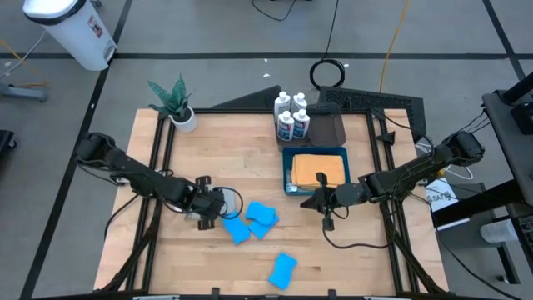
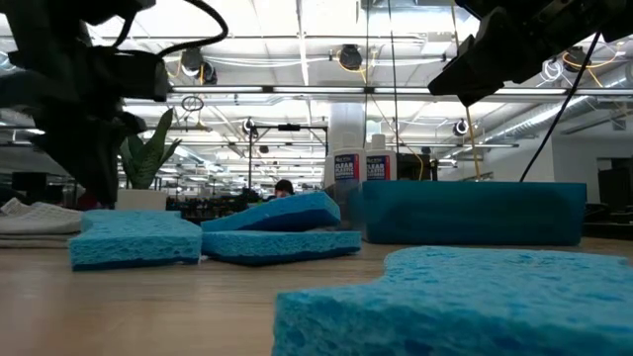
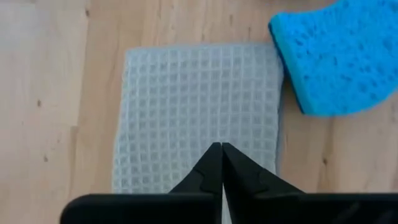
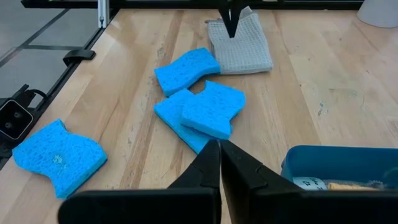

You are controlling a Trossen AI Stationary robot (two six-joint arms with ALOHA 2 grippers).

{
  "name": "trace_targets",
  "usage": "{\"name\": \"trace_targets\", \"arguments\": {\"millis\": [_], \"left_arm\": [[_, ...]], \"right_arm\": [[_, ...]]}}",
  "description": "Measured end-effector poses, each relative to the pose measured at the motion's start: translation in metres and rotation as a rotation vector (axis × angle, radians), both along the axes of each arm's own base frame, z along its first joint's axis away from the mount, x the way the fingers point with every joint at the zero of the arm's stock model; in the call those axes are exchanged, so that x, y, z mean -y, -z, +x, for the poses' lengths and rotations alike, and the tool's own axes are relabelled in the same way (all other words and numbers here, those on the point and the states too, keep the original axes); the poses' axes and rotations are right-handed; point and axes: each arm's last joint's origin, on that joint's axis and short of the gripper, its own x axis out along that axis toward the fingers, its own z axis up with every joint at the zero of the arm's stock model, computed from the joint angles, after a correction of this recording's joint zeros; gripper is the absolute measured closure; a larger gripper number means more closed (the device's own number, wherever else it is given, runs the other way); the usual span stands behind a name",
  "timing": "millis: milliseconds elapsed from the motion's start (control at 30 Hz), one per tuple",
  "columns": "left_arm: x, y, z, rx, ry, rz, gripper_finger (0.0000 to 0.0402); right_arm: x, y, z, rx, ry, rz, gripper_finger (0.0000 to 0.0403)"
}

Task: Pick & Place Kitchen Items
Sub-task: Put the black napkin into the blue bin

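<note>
A grey waffle-weave cloth (image 3: 199,118) lies flat on the wooden table, left of centre. My left gripper (image 3: 221,149) hangs shut above it, pointing steeply down; it also shows in the right wrist view (image 4: 231,28). Several blue sponges (image 1: 250,221) lie to the cloth's right, two of them overlapping (image 4: 208,112), and one sits alone near the front edge (image 1: 283,268). My right gripper (image 4: 219,149) is shut, raised above the table next to the blue bin (image 1: 287,175). An orange cloth (image 1: 318,169) lies in that bin. Several white bottles (image 1: 291,117) stand behind it.
A dark tray (image 1: 331,127) sits at the back right beside the bottles. A potted plant (image 1: 176,104) stands at the back left corner. Bare wood lies along the table's left side and near edge. A white waste bin (image 1: 71,29) stands on the floor beyond the table.
</note>
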Motion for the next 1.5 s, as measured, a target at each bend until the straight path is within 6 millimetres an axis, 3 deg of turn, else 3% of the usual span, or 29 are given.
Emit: {"name": "trace_targets", "arguments": {"millis": [367,700,933,1200,1333,1500], "left_arm": [[-0.001,-0.001,0.001,0.033,-0.051,0.039,0.0381],[0.01,-0.007,0.016,0.2,-0.056,-0.077,0.0389],[0.016,0.013,0.023,0.13,-0.046,-0.08,0.0395],[0.032,0.034,0.042,0.137,0.076,-0.248,0.0382],[0.035,0.033,0.044,0.142,0.136,-0.299,0.0387],[0.032,0.017,0.035,0.166,0.159,-0.226,0.0396]], "right_arm": [[0.0,-0.001,0.0,0.007,0.0,0.002,0.0403],[0.0,-0.001,0.0,0.007,0.0,0.003,0.0403],[0.0,-0.001,0.0,0.007,0.0,0.003,0.0403],[0.0,-0.001,0.0,0.007,0.0,0.003,0.0403],[0.0,-0.001,0.0,0.007,0.0,0.003,0.0403],[0.0,-0.001,0.0,0.007,0.0,0.003,0.0403]]}}
